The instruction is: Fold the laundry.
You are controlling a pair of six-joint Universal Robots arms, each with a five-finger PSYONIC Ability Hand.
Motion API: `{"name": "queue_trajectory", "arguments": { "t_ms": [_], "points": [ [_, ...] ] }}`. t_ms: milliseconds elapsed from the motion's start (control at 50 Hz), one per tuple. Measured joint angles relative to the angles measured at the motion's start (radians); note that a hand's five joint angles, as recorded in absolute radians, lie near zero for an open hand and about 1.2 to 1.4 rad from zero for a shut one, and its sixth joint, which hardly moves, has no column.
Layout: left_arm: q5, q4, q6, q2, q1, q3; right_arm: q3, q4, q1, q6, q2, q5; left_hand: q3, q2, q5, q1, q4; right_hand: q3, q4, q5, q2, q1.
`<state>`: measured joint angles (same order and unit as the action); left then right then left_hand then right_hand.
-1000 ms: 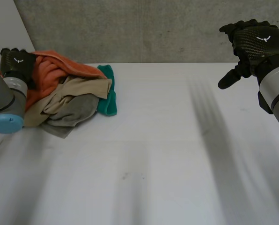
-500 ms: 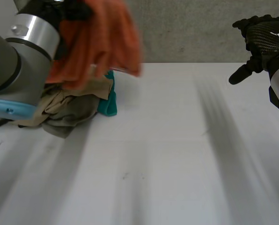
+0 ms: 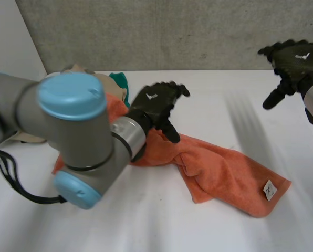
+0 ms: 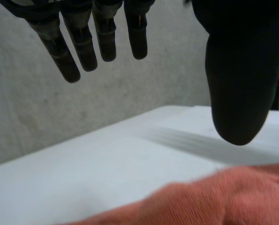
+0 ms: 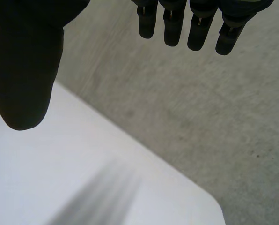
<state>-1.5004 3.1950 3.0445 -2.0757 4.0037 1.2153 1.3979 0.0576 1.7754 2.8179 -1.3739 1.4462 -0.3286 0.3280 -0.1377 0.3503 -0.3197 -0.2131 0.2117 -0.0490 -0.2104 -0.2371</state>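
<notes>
Left hand (image 3: 155, 106) hovers just above crumpled orange towel (image 3: 225, 173) on white table (image 3: 162, 226), fingers straight, holding nothing; right hand (image 3: 292, 62) raised well apart, fingers spread, empty

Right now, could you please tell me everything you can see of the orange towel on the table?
The orange towel looks like soft terry cloth. It lies rumpled and unfolded on the white table, stretched from under the left arm toward the robot's right side. A small white tag sits near its outer corner. The left hand hovers open above the end by that arm, gripping nothing.
</notes>
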Motion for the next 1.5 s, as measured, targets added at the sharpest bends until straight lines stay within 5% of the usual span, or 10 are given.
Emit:
{"name": "queue_trajectory", "arguments": {
  "t_ms": [300,460,680,780,860,960,1100,1280,1380,1500],
  "points": [
    [0.011,0.024,0.217,0.285,0.251,0.320,0.089,0.217,0.059,-0.235,0.016,-0.008,0.047,-0.041,0.040,-0.051,0.039,0.000,0.000,0.000,0.000,0.000],
    [0.015,0.129,0.397,0.223,0.349,0.467,0.297,0.015,0.140,-0.108,0.031,-0.017,0.084,-0.092,0.079,-0.090,0.088,0.000,0.000,0.000,0.000,0.000],
    [0.012,0.346,0.526,-0.003,0.350,0.463,0.378,-0.194,0.185,-0.001,0.176,0.006,0.079,-0.083,0.066,-0.084,0.075,-0.158,0.159,-0.153,-0.158,-0.130],
    [0.006,0.374,0.672,-0.091,0.348,0.431,0.370,-0.220,0.178,-0.002,0.201,0.016,-0.187,0.191,-0.199,0.189,-0.192,-0.871,0.869,-0.854,-0.901,-0.852],
    [0.002,0.376,0.781,-0.115,0.352,0.422,0.365,-0.223,0.173,-0.011,0.183,0.015,-0.609,0.615,-0.618,0.638,-0.621,-0.964,0.979,-0.925,-0.962,-0.881],
    [-0.001,0.369,0.841,-0.104,0.352,0.422,0.362,-0.211,0.170,-0.025,0.113,0.011,-0.846,0.855,-0.842,0.785,-0.865,-0.964,0.983,-0.925,-0.962,-0.881],
    [-0.022,0.335,0.776,0.084,0.318,0.442,0.324,-0.129,0.154,-0.116,-0.039,0.012,-0.855,0.865,-0.842,0.785,-0.877,-0.974,0.983,-0.925,-0.962,-0.881],
    [-0.037,0.171,0.445,0.524,0.240,0.398,0.091,0.079,0.083,-0.314,-0.204,0.012,-0.855,0.867,-0.842,0.785,-0.877,-0.975,0.985,-0.925,-0.962,-0.881],
    [-0.033,0.089,0.340,0.594,0.233,0.369,-0.029,0.119,0.074,-0.347,-0.194,0.009,-0.859,0.868,-0.842,0.785,-0.877,-0.978,0.985,-0.935,-0.962,-0.881],
    [-0.034,0.032,0.232,0.481,0.224,0.357,-0.175,0.081,0.085,-0.402,0.015,-0.010,-0.860,0.868,-0.842,0.786,-0.878,-0.978,0.986,-0.937,-0.962,-0.881]
  ]
}}
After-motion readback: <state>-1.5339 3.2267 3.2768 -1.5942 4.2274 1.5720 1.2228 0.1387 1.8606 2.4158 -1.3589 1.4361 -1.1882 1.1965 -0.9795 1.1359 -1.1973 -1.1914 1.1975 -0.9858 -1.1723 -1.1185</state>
